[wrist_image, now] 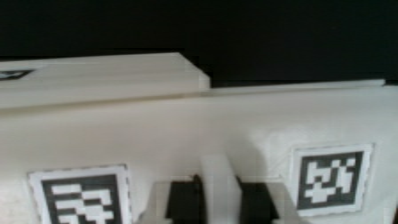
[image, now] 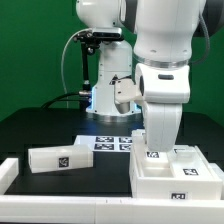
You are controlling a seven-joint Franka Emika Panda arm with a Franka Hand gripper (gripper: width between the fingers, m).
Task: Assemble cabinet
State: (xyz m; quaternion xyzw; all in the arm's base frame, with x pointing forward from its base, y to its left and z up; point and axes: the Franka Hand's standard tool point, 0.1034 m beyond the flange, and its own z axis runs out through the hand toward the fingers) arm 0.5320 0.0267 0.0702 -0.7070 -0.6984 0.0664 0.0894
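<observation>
The white cabinet body [image: 182, 172] stands at the exterior view's lower right, with tags on its front and top. My gripper [wrist_image: 222, 196] comes straight down onto its far left part. In the wrist view the two dark fingertips [wrist_image: 180, 200] press against a thin upright white panel edge [wrist_image: 221, 170], between two tagged cabinet faces [wrist_image: 80, 195]. The jaws look shut on that panel. A second loose white cabinet panel [image: 60, 158] with one tag lies flat at the exterior view's left. I see no knob. The arm's hand [image: 160, 115] hides the fingers in the exterior view.
The marker board [image: 110, 142] lies flat in the middle of the black table, behind the parts. A low white rail [image: 9, 174] runs along the left and front edges of the table. The robot base [image: 105, 70] stands behind, with cables.
</observation>
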